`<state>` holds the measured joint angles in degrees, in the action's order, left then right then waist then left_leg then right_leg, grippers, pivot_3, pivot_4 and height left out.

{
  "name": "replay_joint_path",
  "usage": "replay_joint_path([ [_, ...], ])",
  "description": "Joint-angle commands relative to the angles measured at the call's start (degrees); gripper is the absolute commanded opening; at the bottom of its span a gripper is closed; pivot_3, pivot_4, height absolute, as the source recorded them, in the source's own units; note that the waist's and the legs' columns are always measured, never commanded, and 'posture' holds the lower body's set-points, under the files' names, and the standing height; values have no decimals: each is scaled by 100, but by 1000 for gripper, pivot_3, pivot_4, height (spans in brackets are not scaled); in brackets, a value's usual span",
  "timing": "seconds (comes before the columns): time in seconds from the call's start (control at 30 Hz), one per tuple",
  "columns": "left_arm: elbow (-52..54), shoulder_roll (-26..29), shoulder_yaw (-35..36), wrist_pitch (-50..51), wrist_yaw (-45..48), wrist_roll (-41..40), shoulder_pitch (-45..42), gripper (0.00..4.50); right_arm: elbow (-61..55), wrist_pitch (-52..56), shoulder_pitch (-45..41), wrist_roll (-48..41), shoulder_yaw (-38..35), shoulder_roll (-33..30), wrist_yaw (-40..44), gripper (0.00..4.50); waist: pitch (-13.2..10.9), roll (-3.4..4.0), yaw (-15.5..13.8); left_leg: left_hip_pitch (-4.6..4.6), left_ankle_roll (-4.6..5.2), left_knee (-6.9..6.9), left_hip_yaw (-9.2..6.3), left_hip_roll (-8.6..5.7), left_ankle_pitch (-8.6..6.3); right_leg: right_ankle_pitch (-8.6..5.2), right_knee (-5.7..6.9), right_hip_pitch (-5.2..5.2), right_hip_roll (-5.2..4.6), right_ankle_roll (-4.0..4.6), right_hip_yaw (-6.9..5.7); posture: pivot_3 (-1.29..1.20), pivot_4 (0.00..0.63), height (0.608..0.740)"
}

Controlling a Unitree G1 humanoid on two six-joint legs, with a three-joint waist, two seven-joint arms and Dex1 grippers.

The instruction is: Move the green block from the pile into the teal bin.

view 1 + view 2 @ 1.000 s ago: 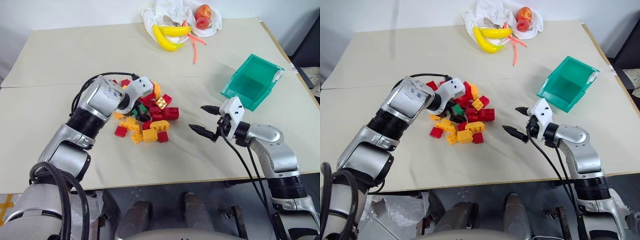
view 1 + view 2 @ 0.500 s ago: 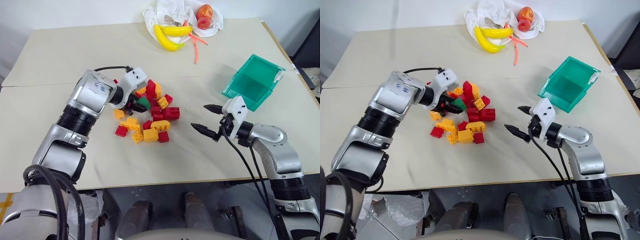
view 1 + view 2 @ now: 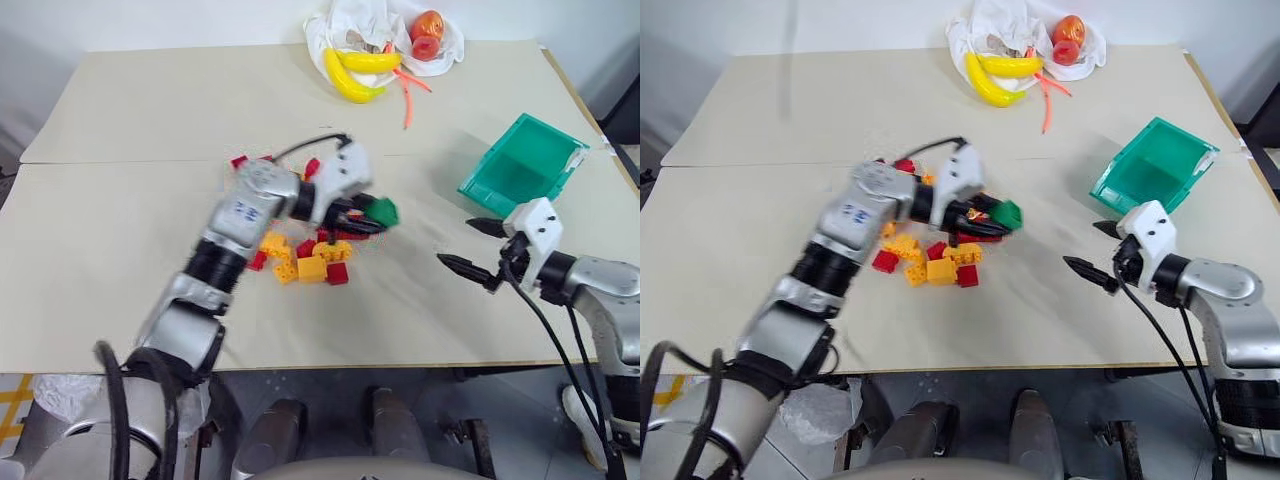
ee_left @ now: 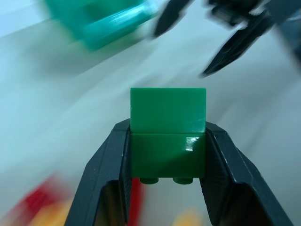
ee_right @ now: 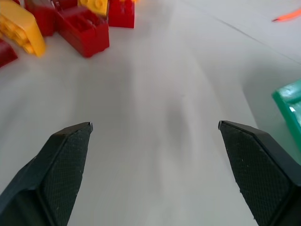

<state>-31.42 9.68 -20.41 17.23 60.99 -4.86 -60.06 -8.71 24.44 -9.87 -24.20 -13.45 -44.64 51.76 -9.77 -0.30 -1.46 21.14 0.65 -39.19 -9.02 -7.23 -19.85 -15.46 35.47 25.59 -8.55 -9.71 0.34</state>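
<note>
The green block (image 3: 382,211) hangs above the table just right of the pile (image 3: 305,258) of red and yellow-orange bricks. My left gripper (image 3: 375,217) is shut on the green block (image 4: 168,134), pointing toward the right. The teal bin (image 3: 525,161) stands tilted at the right side of the table, well apart from the block. My right gripper (image 3: 476,246) is open with nothing between its fingers, hovering between the pile and the bin, in front of the bin.
A white bag with bananas (image 3: 355,70), red fruit (image 3: 428,28) and a carrot (image 3: 408,100) lies at the table's far edge. A seam (image 3: 120,163) runs across the table. Bare tabletop lies between the pile and my right gripper.
My left gripper closed on the green block in the pile, lifted it and swung it to the right. My right gripper drew back to the right, still open.
</note>
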Motion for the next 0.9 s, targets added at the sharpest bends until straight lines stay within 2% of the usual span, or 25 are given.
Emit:
replay_joint_path([
  [0.03, -756, -272, -3, -476, -40, 196, -374, 1511, -425, 89, 290, -379, -514, -179, 181, 4500, 0, -1, 27, -2, 0, 2, 7, 1, 0, 0, -1, 1, 1, 0, 1, 0, 150, 740],
  [0.13, -1344, -539, 31, -698, -24, 270, -612, 1511, -652, 131, 694, -354, -726, -449, 325, 4500, 0, 0, 18, -7, 2, 2, 18, 1, -2, 0, 2, 4, 2, 0, 6, 0, 150, 740],
  [0.2, -1760, -694, 74, -693, 33, 281, -775, 2244, -843, 217, 890, -434, -940, -570, 350, 4500, -1, 0, 5, -7, 3, 0, 18, 1, -2, 1, 2, 3, 1, -2, 7, 0, 150, 740],
  [0.3, -2054, -762, 82, -650, 141, 349, -894, 3069, -1102, 354, 1025, -531, -1124, -673, 334, 4500, -1, -1, -5, -6, 6, -2, 18, 1, -2, 4, 1, 3, -1, -7, 10, 0, 150, 740],
  [0.43, -1681, -602, 151, -546, 499, 242, -785, 4292, -1490, 584, 1081, -626, -1174, -736, 198, 4500, -2, -3, 3, -5, 7, -2, 17, 3, -3, 4, 0, 3, 0, -7, 11, 0, 150, 740],
  [0.47, -1520, -514, 175, -522, 583, 217, -721, 4471, -1586, 653, 1069, -645, -1157, -732, 142, 4500, -2, -3, 3, -6, 7, -2, 16, 4, -3, 4, 0, 3, 0, -7, 11, 0, 150, 740],
  [0.67, -305, 94, 356, -45, 948, 11, -165, 4471, -1945, 996, 957, -692, -997, -711, -177, 4500, -1, -1, 0, -8, 7, -2, 10, 6, -3, 4, 3, 3, 0, -7, 14, 0, 150, 740],
  [0.73, -117, 143, 247, -63, 859, 148, -27, 4471, -1951, 1080, 821, -714, -884, -684, -272, 4500, -1, -2, 0, -8, 7, -2, 9, 7, -3, 5, 3, 3, -1, -6, 14, 0, 150, 740],
  [0.83, -244, -10, 32, -744, 304, 593, -56, 4471, -1828, 1043, 570, -638, -604, -629, -325, 4500, -2, -2, -32, -3, 8, -9, 9, 4, -3, 11, -1, 2, -1, -6, 14, 0, 150, 740],
  [0.9, -482, 188, -598, -1868, -225, 1518, -81, 4471, -1799, 1068, 434, -640, -490, -616, -358, 4500, -3, -4, -73, -3, 10, -11, 6, 2, -2, 14, -7, -2, -2, -8, 13, 0, 150, 740],
])
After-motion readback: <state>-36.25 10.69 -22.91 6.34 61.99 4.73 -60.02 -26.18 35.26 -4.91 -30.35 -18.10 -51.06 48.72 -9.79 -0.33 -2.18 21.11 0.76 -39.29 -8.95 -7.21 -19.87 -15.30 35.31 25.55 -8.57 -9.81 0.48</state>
